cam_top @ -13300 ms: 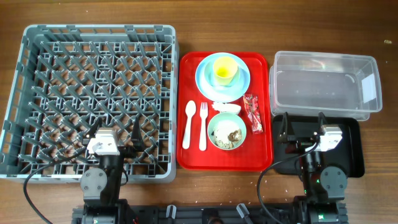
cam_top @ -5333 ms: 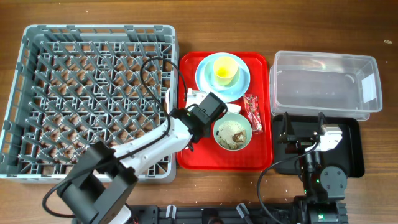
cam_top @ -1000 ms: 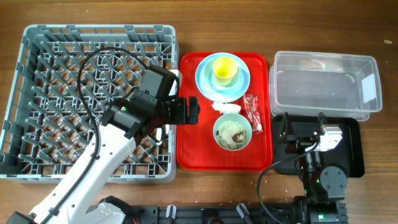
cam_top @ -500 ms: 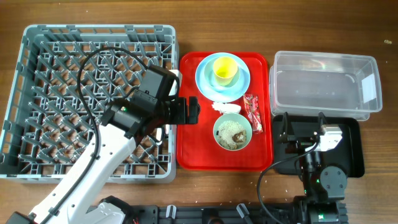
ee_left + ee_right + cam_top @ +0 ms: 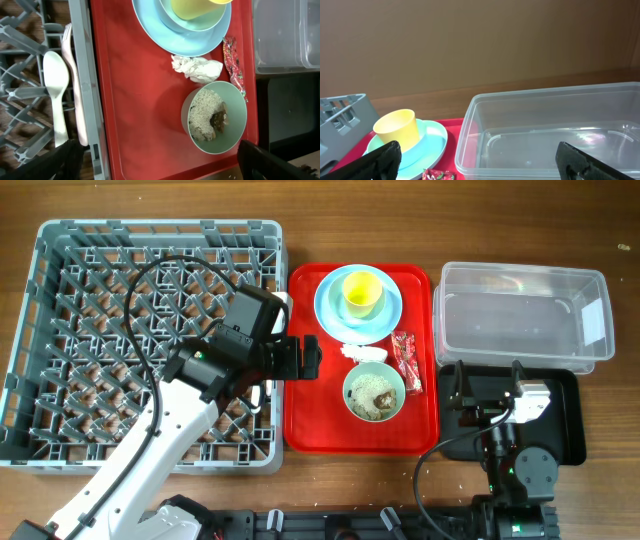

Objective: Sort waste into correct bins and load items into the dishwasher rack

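My left pincer (image 5: 309,358) hangs released just beside the grey pegged plastic rack's (image 5: 160,227) right edge. The white plastic spoon (image 5: 55,95) and white plastic fork (image 5: 75,100) lie loose inside there and may slip through the grid.

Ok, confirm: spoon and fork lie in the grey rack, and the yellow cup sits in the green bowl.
One slip: the left wrist view shows the yellow cup in the green bowl on the blue plate. Spoon and fork do lie in the grey rack.

surface (image 5: 350,480): brown wood grain to every edge | backdrop (image 5: 470,40): plain brown panel, possibly cardboard | light: even
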You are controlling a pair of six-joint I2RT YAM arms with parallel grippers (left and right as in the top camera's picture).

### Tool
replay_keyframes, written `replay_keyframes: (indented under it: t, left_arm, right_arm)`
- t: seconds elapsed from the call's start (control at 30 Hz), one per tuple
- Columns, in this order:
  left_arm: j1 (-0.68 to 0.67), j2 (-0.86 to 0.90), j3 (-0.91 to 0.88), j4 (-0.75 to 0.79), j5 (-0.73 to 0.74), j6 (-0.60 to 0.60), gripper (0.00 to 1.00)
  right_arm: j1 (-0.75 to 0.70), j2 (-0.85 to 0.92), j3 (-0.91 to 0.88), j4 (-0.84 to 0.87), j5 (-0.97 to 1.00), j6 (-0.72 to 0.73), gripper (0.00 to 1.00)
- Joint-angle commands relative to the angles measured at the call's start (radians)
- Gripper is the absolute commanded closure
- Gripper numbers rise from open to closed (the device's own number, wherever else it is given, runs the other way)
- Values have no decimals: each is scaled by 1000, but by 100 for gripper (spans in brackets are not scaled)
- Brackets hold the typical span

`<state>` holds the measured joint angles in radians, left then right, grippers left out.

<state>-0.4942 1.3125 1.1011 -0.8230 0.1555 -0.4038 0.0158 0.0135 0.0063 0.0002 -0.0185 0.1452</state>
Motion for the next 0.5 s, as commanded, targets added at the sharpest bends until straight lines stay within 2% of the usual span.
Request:
replay_keyframes:
  t: [0.0,0.4,0.47]
  left_arm:
    - [6,-2,11,-1,12,4,0]
    - [6,-2,11,6,-18,7,0]
    - [5,-2,11,11,32,-23,0]
  right_arm:
    - [-5,-4,-1,6,9,12,0]
    - [-5,-4,-1,6,9,12,0]
    - [-5,-4,-1,6,9,12,0]
